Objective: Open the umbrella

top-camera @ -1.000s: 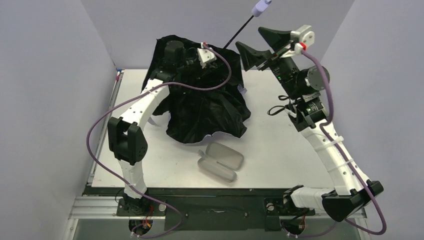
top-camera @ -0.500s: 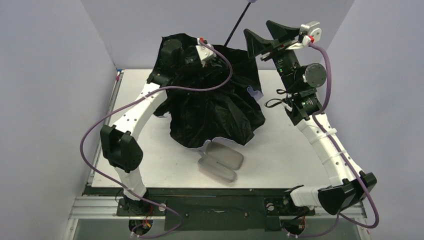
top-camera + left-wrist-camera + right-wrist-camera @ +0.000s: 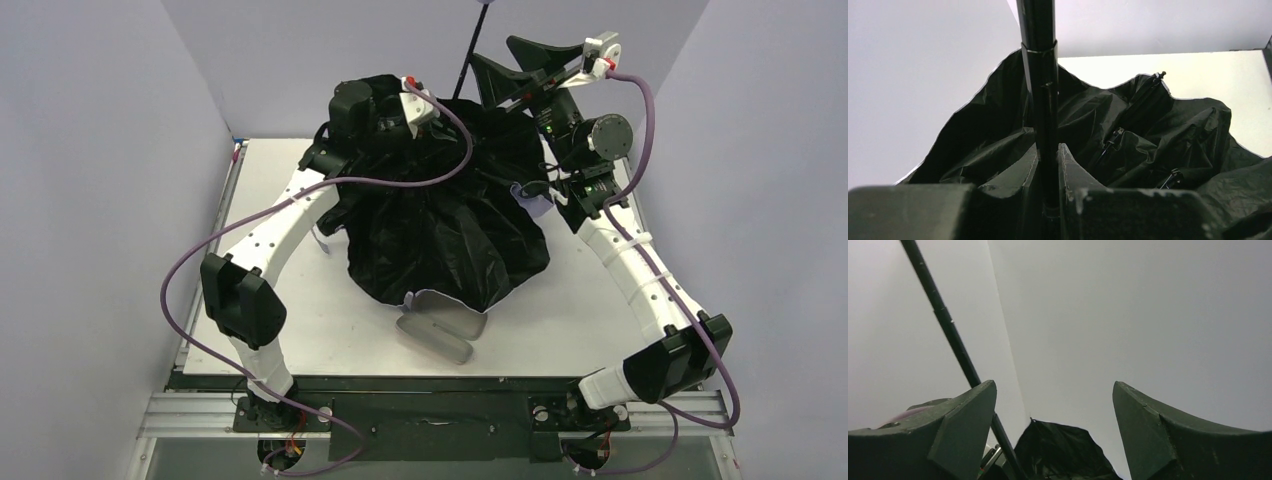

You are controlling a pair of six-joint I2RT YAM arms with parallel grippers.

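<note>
One umbrella (image 3: 450,235), on the middle of the bench (image 3: 270,200), toward the far edge. Its canopy is slack and bunched in crumpled folds, with the black lining outward. Slivers of lavender show at the hem facing the near edge and on the right side. In the left wrist view, thin ribs lie among the folds.

One shaft (image 3: 466,60), thin and black. It rises out of the heap at a tilt and runs off the top of the overhead view, so the handle is out of view.

One pair of left fingers (image 3: 1020,177), drawn together and clamped on the shaft low down, just above the fabric, one on each side. The left arm arches over the canopy from the left edge.

One pair of right fingers (image 3: 497,72), spread wide and gripping nothing, raised above the far edge to the right of the shaft. In the right wrist view the shaft passes close by one finger; whether they touch cannot be told.

One case (image 3: 445,335), oval and grey, lying open near the middle of the near edge. The canopy hem reaches over its far rim.
</note>
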